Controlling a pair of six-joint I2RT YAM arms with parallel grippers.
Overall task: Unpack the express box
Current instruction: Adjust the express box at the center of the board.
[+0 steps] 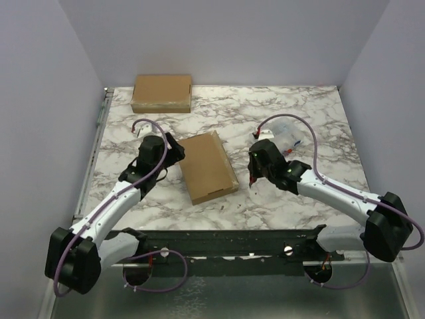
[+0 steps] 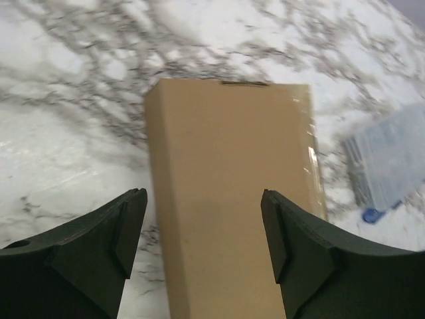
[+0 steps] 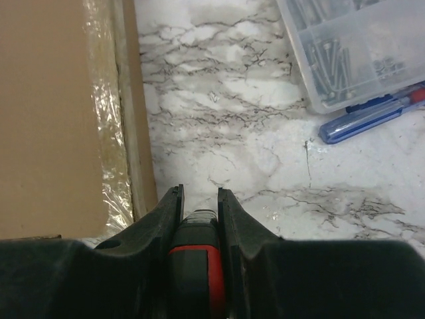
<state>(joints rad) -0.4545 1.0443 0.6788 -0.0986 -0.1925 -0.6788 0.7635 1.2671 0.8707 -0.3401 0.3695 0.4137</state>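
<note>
Left gripper point(image 2: 202, 229), jaws apart, hangs over one end of the express box point(image 2: 229, 199), which lies flat mid-counter between my arms. I'd say it's lined up to steady the box. Right gripper point(image 3: 199, 199) is clamped on a red-and-black tool point(image 3: 196, 262) beside the taped edge, likely for cutting. Veined marble counter point(image 1: 285, 199), plain pale walls point(image 1: 40, 100).

The express box point(image 2: 229, 166) is lying ahead of the left gripper point(image 2: 202, 199), in line with the gap between its fingers. A cutter point(image 3: 197, 266) is sitting between the fingers of the right gripper point(image 3: 199, 196). The box is lying ahead-left of them, and a parts case point(image 3: 358, 46) and pen point(image 3: 372, 113) are lying ahead-right.
</note>
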